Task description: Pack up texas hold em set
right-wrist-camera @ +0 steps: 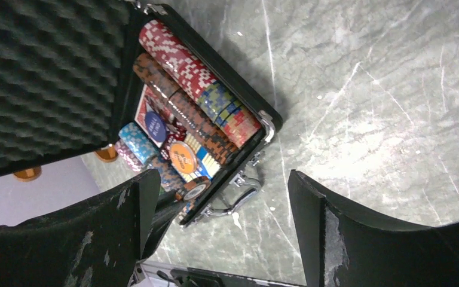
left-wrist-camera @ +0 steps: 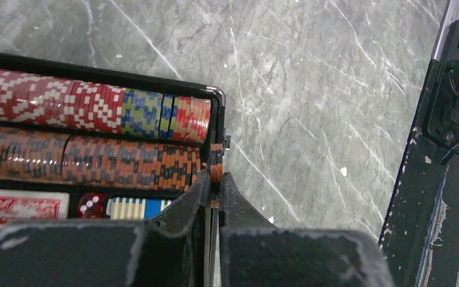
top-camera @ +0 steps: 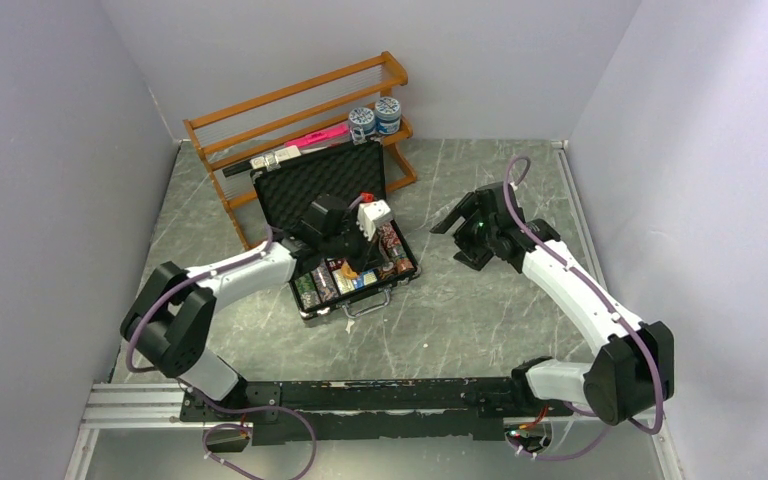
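Observation:
The small black case (top-camera: 328, 181) lies open, its foam lid leaning back. Chip rows, card decks and dice fill its base. In the left wrist view a red-and-white chip row (left-wrist-camera: 66, 104) lies above an orange-and-black row (left-wrist-camera: 95, 161), with a red die (left-wrist-camera: 89, 204) and a red deck (left-wrist-camera: 18, 209) below. My left gripper (left-wrist-camera: 216, 176) is shut on an orange-and-black chip (left-wrist-camera: 216, 162), held on edge at the case's front right rim (left-wrist-camera: 221, 113). My right gripper (right-wrist-camera: 222, 179) hangs open over bare table, right of the case, with nothing between its fingers. An orange button disc (right-wrist-camera: 183, 158) rests on the contents.
An orange wooden rack (top-camera: 290, 110) stands behind the case, holding two blue-and-white jars (top-camera: 375, 118) and a pink item (top-camera: 322, 135). The case's metal handle (right-wrist-camera: 239, 191) sticks out towards me. A black rail (top-camera: 380, 400) runs along the near edge. Grey walls close in both sides.

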### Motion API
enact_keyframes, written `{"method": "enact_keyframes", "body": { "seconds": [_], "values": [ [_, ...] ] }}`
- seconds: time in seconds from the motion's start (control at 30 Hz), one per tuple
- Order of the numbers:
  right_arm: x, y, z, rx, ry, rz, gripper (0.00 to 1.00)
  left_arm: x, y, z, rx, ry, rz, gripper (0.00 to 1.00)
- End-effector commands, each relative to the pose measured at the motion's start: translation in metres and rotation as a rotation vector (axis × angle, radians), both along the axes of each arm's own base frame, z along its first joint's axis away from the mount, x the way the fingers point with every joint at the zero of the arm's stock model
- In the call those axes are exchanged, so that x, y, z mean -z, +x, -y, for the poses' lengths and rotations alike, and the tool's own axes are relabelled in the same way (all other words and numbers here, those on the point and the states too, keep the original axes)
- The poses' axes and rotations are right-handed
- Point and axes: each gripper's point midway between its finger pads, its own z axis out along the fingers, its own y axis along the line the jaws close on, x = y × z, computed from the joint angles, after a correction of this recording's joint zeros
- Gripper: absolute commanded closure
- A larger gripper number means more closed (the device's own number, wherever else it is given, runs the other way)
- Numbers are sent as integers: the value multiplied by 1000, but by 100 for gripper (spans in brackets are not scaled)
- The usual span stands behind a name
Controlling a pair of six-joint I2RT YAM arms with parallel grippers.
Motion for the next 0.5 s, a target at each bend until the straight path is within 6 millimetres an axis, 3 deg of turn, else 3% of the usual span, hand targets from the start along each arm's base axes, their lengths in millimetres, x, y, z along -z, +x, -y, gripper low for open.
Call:
{"method": "enact_keyframes", "body": {
  "seconds": [0.0,0.23,0.47],
  "values": [
    [10,-6,3,-37,-12,-21,17,-13,7,19,64,20,79,95],
    [21,-10,-1,-57,17,-51,18,7,16,17,18,105,87,95],
    [26,-12,-6,-75,46,-67,18,27,11,15,25,162,59,95]
  ]
}}
